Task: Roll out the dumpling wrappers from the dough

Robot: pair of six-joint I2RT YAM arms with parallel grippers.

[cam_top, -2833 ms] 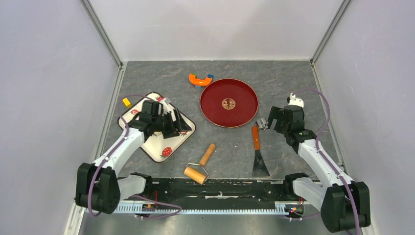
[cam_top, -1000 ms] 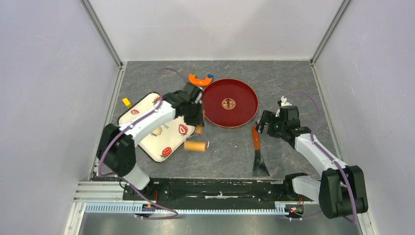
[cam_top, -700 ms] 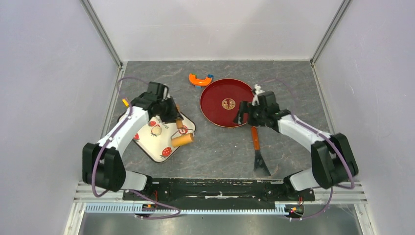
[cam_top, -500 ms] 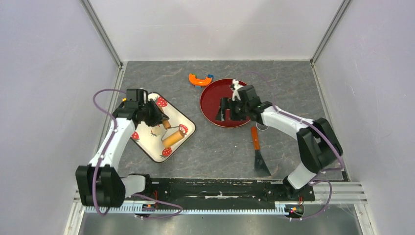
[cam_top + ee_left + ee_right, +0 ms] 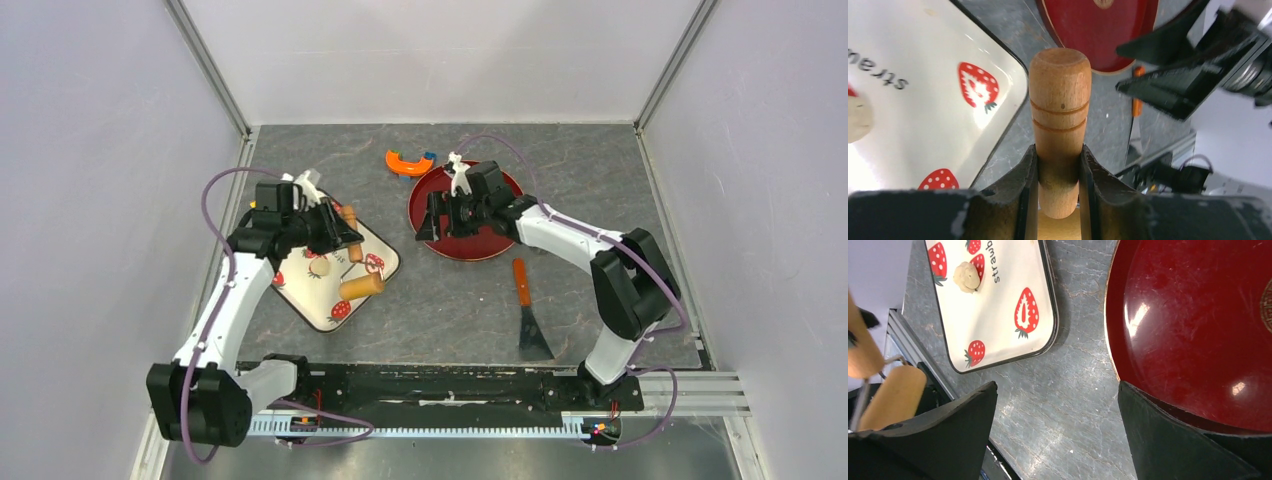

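Observation:
The dough (image 5: 319,267) is a small pale lump on the white strawberry tray (image 5: 300,300), also seen as dough (image 5: 967,276) in the right wrist view. No dumpling wrappers are in view. My left gripper (image 5: 338,229) is shut on the wooden handle (image 5: 1060,100) of the roller. The roller's tan cylinder (image 5: 361,287) sits over the tray's near right side, to the right of the dough. My right gripper (image 5: 441,215) stands open with nothing in it (image 5: 1057,390), at the left rim of the red plate (image 5: 490,245).
A scraper with an orange handle (image 5: 527,310) lies on the grey table, near side of the red plate (image 5: 1198,325). An orange horseshoe toy (image 5: 408,162) lies behind the plate. The tray (image 5: 998,305) is left of the plate, with a strip of table between them.
My left arm carried the roller from beside the red plate back over the tray, near the dough. My right arm swung left from the scraper to the plate's left rim.

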